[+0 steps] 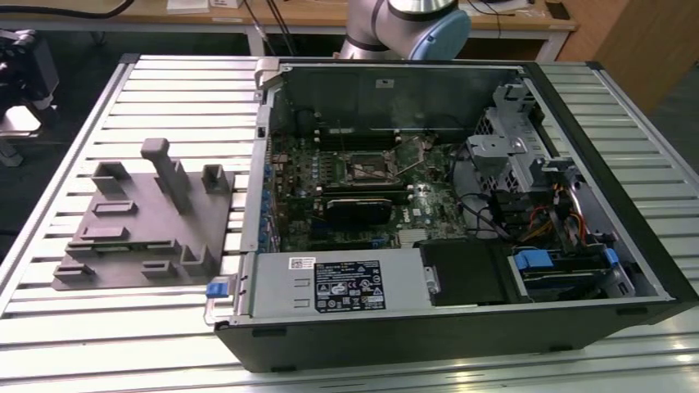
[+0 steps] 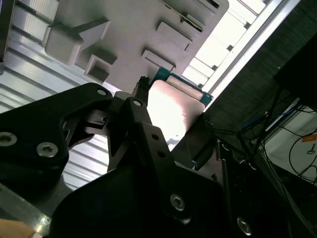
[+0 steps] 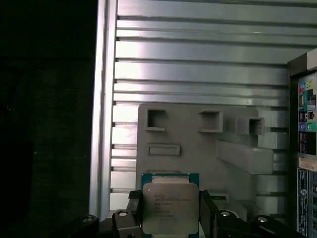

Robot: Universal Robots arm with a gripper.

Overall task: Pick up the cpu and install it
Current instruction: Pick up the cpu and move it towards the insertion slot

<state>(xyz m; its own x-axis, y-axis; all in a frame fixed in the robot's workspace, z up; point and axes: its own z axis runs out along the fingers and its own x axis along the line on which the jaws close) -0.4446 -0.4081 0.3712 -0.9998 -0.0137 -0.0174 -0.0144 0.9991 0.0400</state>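
Silver-topped cpu (image 3: 170,207) in end effector (image 3: 171,214) grip

On the cpu (image 3: 170,208) a silver-grey top w/ dark print is seen, edged in teal-green. The gripper (image 3: 171,210) is finished matt black. The fixture (image 3: 198,144) is moulded plain grey. The table (image 1: 65,327) is silver, striped w/ parallel ribs. The pc case (image 1: 437,336) is painted black, its board (image 1: 295,188) green, w/ a blue tab (image 1: 218,287) at one case corner.
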